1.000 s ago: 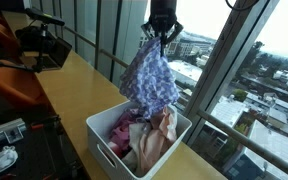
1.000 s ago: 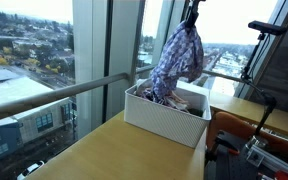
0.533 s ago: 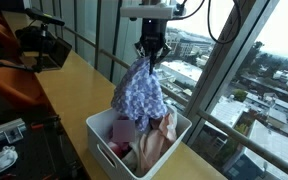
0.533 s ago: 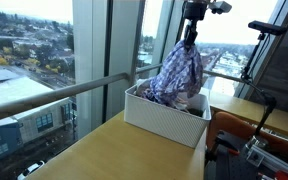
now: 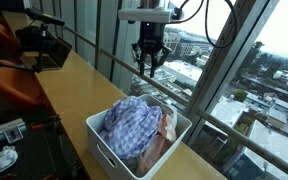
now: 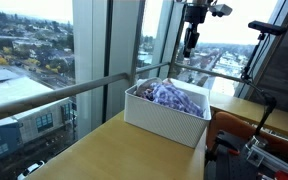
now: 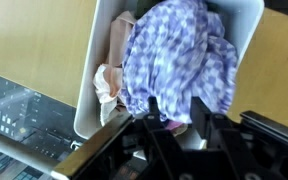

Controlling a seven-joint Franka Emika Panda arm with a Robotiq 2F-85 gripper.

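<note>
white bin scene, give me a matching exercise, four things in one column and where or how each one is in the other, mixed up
1 gripper
2 checked cloth
3 white bin
4 beige cloth

a stands on the wooden table
b open, in the air above the bin
c against the bin's wall, beside the checked cloth
d heaped on top inside the bin

Pairs: 1-b, 2-d, 3-a, 4-c

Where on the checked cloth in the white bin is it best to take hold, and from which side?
I would pinch a raised fold at the crest of the cloth, coming straight down from above. It lies heaped and crumpled, and the walls of the bin close off every side.
</note>
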